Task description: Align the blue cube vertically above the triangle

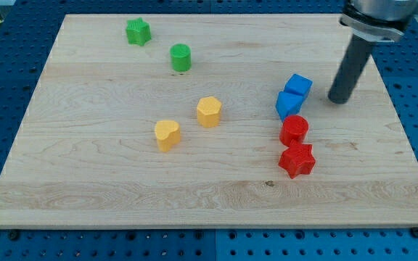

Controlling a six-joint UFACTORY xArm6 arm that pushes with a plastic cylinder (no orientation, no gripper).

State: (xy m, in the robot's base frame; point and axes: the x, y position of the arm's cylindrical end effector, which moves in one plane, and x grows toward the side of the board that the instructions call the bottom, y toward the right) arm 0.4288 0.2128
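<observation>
The blue cube [298, 85] lies on the right half of the wooden board [107, 181]. A second blue block [289, 105], which looks like a triangle, touches it just below and to the left. My tip [337, 100] rests on the board to the right of both blue blocks, a short gap away from the cube and touching neither.
A red cylinder [294, 130] sits right under the second blue block, with a red star [297, 160] below it. A yellow hexagon [209, 112] and a yellow heart [167, 135] lie mid-board. A green cylinder [181, 57] and a green star [138, 32] sit at the upper left.
</observation>
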